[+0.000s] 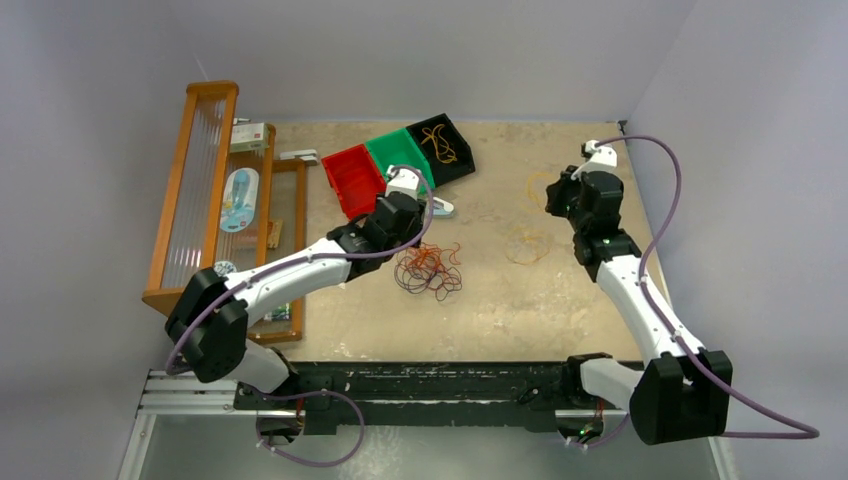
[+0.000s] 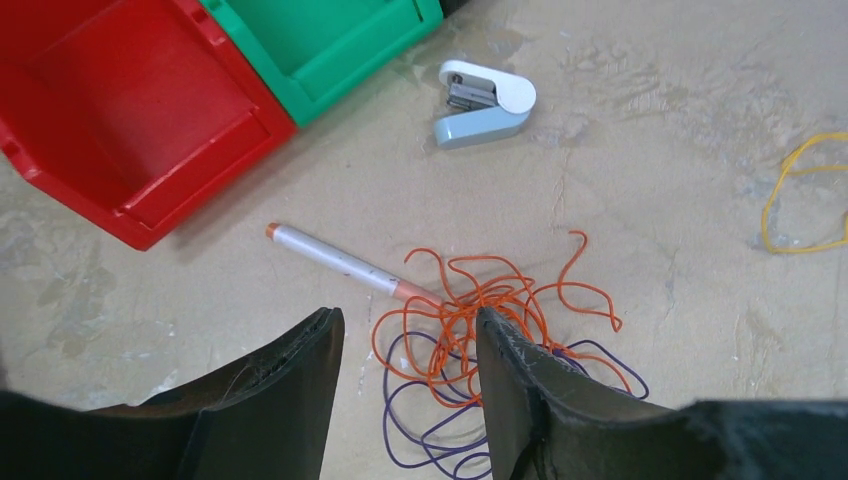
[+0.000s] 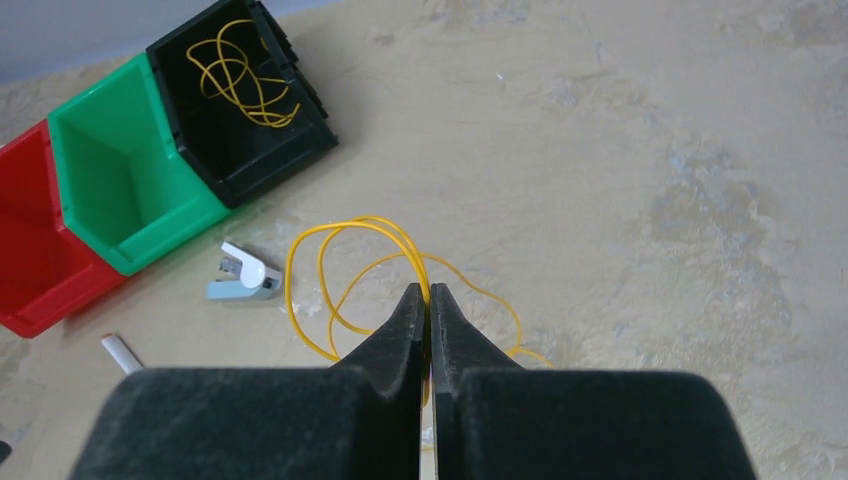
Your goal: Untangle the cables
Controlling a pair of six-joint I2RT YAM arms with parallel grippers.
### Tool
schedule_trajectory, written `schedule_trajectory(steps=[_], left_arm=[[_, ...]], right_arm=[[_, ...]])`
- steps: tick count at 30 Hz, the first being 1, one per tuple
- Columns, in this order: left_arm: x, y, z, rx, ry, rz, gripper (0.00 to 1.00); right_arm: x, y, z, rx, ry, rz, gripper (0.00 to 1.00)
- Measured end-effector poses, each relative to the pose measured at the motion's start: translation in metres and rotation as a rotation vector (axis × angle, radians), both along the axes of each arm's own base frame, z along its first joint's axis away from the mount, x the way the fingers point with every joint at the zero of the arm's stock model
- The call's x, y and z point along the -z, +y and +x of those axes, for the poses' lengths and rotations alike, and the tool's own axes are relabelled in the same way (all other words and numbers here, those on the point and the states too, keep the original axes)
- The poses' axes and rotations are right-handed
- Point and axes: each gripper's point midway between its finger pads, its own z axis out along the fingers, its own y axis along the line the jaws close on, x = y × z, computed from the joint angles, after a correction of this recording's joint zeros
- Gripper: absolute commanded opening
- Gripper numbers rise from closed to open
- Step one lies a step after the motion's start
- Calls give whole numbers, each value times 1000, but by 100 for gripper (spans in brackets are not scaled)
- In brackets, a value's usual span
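A tangle of orange and purple cables [image 2: 470, 320] lies mid-table, seen from above as a dark knot [image 1: 428, 268]. My left gripper [image 2: 407, 318] hovers over its left part, open, with nothing pinched; its right finger [image 2: 515, 370] covers part of the tangle. A separate yellow cable [image 3: 340, 250] loops on the table to the right. My right gripper [image 3: 428, 292] is shut on a strand of that cable at its fingertips. In the top view the yellow loops [image 1: 527, 243] lie just left of the right wrist. Another yellow cable [image 3: 240, 70] sits in the black bin.
Red bin [image 2: 120, 110], green bin [image 2: 330, 40] and black bin [image 3: 240, 110] stand in a row at the back. A silver marker [image 2: 335, 260] touches the tangle's upper left. A stapler [image 2: 485, 100] lies near the green bin. A wooden rack [image 1: 200, 190] lines the left edge.
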Motion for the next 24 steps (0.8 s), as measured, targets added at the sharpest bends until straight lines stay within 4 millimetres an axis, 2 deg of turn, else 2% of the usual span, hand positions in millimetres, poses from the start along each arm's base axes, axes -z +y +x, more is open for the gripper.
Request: schedule_trajectory(steps=[6, 12, 15, 18, 20, 24], left_arm=[[-20, 9, -1, -12, -42, -44, 51], [-13, 11, -6, -5, -29, -38, 51], [-11, 10, -7, 4, -22, -39, 51], [-11, 9, -7, 7, -21, -42, 51], [-11, 9, -8, 10, -20, -43, 51], [-11, 9, -8, 11, -19, -43, 51]], right_arm=[[-4, 10, 0, -78, -15, -16, 0], [-18, 9, 8, -73, -11, -26, 0], [-16, 8, 15, -58, 35, -27, 0], [7, 9, 10, -55, 132, -17, 0], [29, 12, -2, -63, 213, 3, 4], [78, 14, -38, -57, 374, 42, 25]])
